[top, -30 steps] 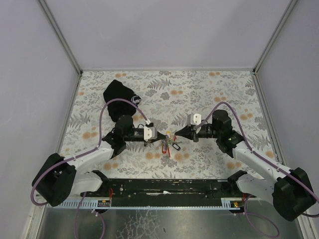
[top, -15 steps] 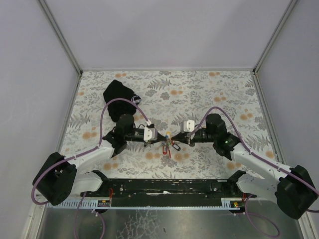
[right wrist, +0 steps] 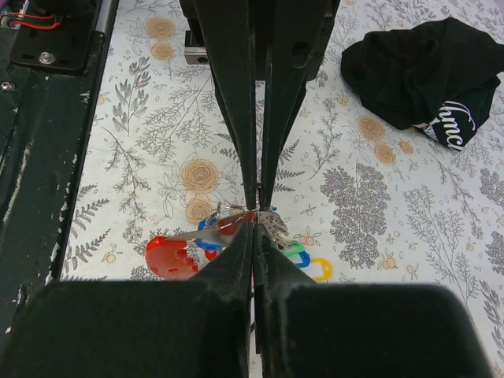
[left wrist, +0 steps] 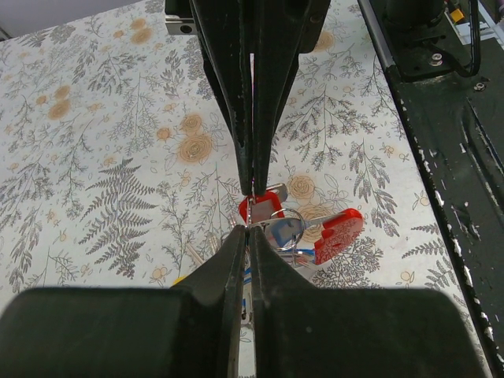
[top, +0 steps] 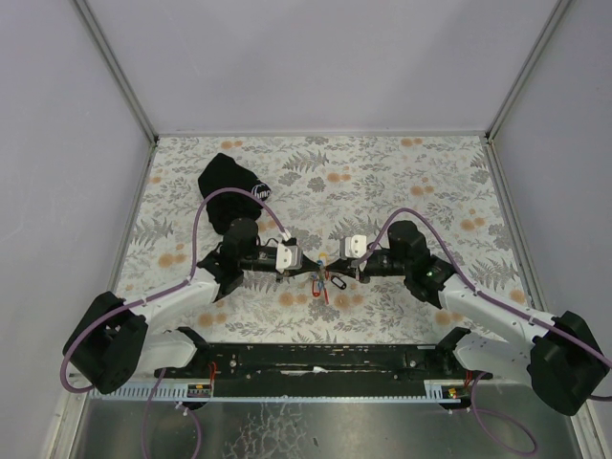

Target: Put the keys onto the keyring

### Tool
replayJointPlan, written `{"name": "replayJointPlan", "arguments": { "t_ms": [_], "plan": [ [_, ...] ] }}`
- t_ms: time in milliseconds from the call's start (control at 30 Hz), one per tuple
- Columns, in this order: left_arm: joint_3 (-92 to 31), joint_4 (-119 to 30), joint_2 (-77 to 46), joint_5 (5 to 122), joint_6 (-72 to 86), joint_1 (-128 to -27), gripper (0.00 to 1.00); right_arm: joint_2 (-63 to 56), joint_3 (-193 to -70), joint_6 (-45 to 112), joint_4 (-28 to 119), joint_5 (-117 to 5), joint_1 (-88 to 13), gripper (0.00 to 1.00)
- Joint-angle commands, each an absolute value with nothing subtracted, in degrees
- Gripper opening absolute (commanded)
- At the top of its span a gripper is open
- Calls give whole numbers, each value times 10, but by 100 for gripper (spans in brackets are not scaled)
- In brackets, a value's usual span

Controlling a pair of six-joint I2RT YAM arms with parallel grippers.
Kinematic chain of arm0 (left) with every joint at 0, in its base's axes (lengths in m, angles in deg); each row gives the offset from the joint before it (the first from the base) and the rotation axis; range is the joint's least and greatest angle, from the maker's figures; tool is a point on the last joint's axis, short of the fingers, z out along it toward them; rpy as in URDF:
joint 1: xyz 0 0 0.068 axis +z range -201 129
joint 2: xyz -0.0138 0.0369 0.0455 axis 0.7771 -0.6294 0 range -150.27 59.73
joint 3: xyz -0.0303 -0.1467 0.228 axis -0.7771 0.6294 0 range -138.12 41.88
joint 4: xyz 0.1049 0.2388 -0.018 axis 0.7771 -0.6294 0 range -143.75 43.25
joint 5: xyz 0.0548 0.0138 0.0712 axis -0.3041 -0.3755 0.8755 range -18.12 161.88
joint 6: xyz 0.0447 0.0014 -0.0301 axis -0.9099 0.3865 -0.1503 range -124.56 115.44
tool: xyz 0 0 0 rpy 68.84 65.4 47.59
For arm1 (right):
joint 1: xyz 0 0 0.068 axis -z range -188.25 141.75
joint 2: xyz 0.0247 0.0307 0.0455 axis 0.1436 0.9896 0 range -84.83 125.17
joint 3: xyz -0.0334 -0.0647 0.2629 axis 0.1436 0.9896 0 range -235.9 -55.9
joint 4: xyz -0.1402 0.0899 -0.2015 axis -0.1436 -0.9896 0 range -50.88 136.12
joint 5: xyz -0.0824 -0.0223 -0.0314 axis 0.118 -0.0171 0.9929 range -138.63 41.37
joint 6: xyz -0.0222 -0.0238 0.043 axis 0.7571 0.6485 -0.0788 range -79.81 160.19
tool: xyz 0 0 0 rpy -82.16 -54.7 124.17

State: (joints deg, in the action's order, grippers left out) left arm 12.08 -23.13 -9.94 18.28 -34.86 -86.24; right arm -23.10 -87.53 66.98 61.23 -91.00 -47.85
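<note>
The keys (top: pixel 325 281) are a small bunch with coloured tags, hanging between my two grippers at the table's near middle. My left gripper (top: pixel 308 267) is shut on the keyring (right wrist: pixel 223 209), which has a key with a big red tag (left wrist: pixel 339 235) dangling from it. My right gripper (top: pixel 338 269) meets it almost tip to tip and is shut, seemingly on a thin key whose small red tag (left wrist: pixel 264 206) hangs at its tips. Blue, green and yellow tags (right wrist: pixel 321 270) lie just beneath. What exactly sits between each pair of jaws is mostly hidden.
A black cloth pouch with a white logo (top: pixel 229 186) lies at the back left of the floral table cover (top: pixel 411 172). The black base rail (top: pixel 316 359) runs along the near edge. Grey walls close the table on three sides.
My right gripper has moved left, from a short gap away until its tips reach the left gripper's tips at the bunch. The left arm and the hanging keys have stayed in place.
</note>
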Motion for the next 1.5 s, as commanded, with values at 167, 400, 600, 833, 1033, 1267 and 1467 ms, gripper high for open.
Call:
{"name": "replayJointPlan", "arguments": {
  "t_ms": [167,400,600,833,1033,1267,1467],
  "plan": [
    [101,-222,-103,179,-356,-860,0,-251,-885,684,612,-882,-486,0],
    [100,-227,-104,178,-358,-860,0,-257,-886,688,604,-880,-487,0],
    [98,-228,-106,176,-358,-860,0,-248,-889,688,606,-883,-489,0],
    [96,-229,-109,173,-356,-860,0,-246,-892,690,607,-886,-490,0],
    [94,-231,-110,169,-357,-860,0,-244,-894,690,608,-884,-490,0],
    [94,-234,-111,171,-358,-860,0,-252,-889,690,610,-869,-490,0],
    [93,-235,-111,172,-358,-860,0,-248,-891,690,609,-874,-490,0]
  ]
}}
